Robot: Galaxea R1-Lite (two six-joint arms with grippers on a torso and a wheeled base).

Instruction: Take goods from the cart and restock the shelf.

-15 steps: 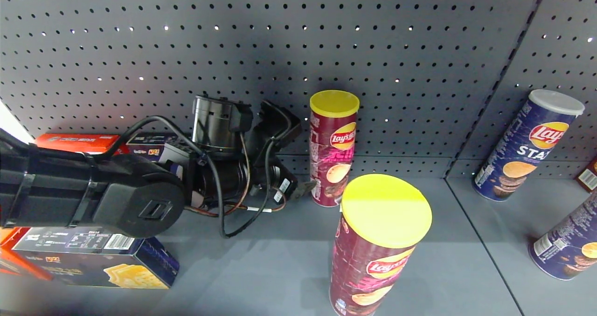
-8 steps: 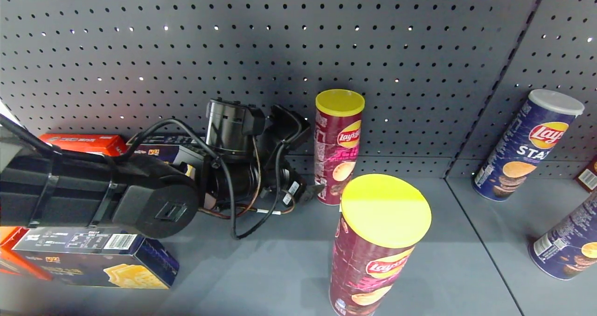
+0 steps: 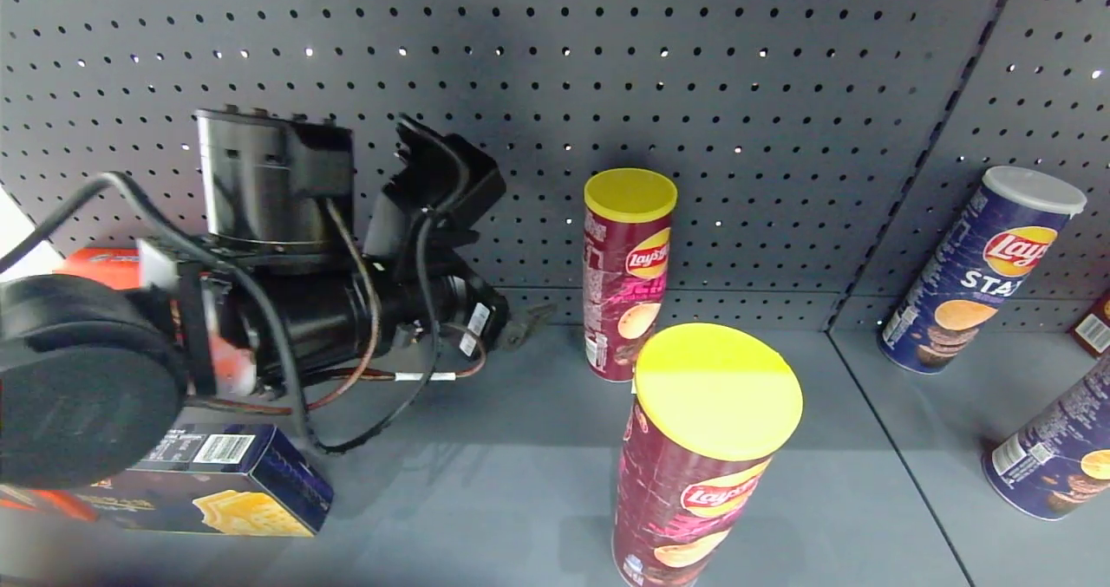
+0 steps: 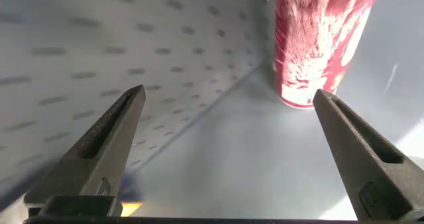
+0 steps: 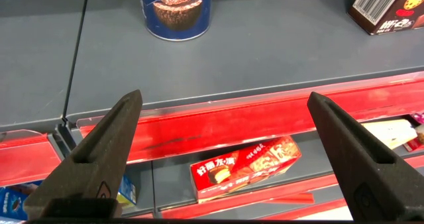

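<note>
— Black fingers of the left gripper (image 4: 228, 95) are spread wide with nothing between them. It hangs low over the shelf (image 3: 486, 483), beside the perforated back panel (image 3: 520, 93).

— And the goods?

— Just beyond the fingertips, apart from them, a maroon crisp can (image 3: 626, 283) stands upright against the back panel. It is a tall tube with a flat yellow lid, pink patterning down the side and a picture of crisps near the base.

— Any writing?

— A round red-and-yellow logo sits high on the label; the smaller print is too fine to make out. A second maroon can (image 3: 694, 483), with the same lid and label, stands nearer the front edge.

— Further out?

— A navy cracker box (image 3: 234, 492) lies flat under the left arm, with a barcode on top and a cracker pictured on its side. In the next bay stand blue cans (image 3: 971, 275) with a matching logo, one with a pale lid.

— The other pincer?

— The right gripper (image 5: 224, 97) is also spread and empty, hanging over a red price rail (image 5: 265, 121), with a red biscuit pack (image 5: 245, 168) on the level below.
</note>
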